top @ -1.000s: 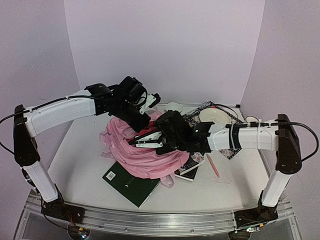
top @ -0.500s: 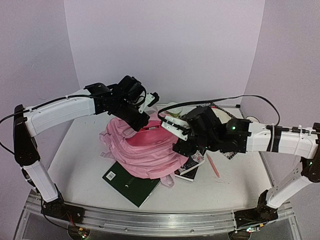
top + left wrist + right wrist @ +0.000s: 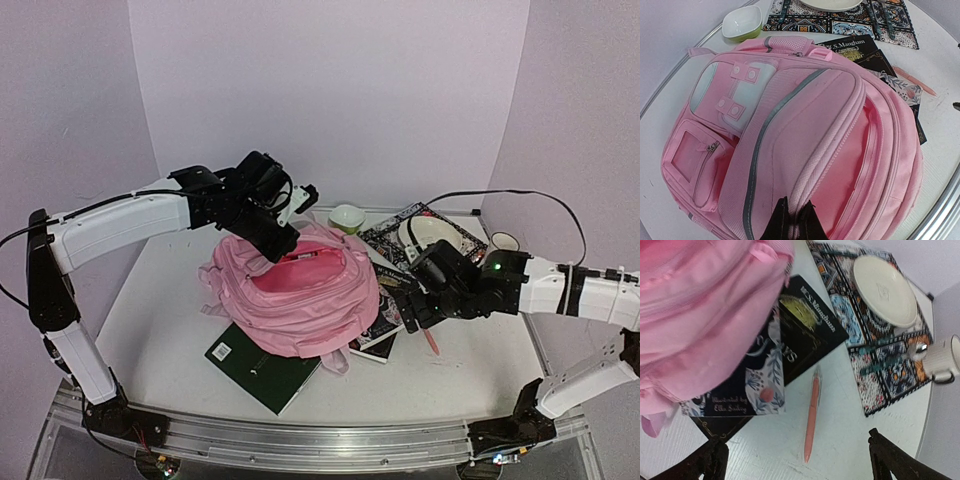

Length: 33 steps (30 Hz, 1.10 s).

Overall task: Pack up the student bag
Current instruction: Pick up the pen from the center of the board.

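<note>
**Left tool [image 3: 790, 219] clamps student bag [image 3: 805, 125]; right tool [image 3: 796, 440] open**

Top view: the student bag lies centre frame on the counter [image 3: 160, 290], left tool at its upper rim. Left wrist view: tool pinched shut on the zip edge, bottom centre; a half-covered book [image 3: 850, 47], upper right, reads "S. Maugham". Right wrist view: tool spread wide, empty; a pen [image 3: 811, 415] lies lower centre.

White table [image 3: 155, 290]: student bag [image 3: 300, 295], green notebook [image 3: 255, 362], books [image 3: 807, 325], pink pen [image 3: 812, 415], placemat [image 3: 875, 375], bowl [image 3: 347, 216], mug [image 3: 944, 360].

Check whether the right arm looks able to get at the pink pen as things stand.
Probably yes. The right gripper is open, hovering over the pen, which lies alone on bare table, clear of the books and the student bag.
</note>
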### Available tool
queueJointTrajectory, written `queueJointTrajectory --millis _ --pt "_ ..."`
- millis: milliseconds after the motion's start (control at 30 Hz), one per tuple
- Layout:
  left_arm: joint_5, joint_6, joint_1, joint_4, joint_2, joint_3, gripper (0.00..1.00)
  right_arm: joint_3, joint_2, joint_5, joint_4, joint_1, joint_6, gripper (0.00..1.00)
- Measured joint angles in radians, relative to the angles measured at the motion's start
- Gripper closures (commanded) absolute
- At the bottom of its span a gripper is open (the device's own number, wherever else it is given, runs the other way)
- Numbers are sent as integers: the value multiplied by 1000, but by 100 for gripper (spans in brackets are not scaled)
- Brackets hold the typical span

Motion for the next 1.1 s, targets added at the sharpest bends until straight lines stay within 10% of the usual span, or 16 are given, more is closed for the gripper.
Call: queueJointTrajectory --millis 367,600,1100 --pt "17 0 3 0 0 0 100 -147 53 -220 -39 -270 120 16" --pt "25 -24 3 0 0 0 100 -163 161 -317 -4 -333 106 41" --pt "43 -30 4 0 0 -2 100 -97 374 -452 70 -412 79 55"
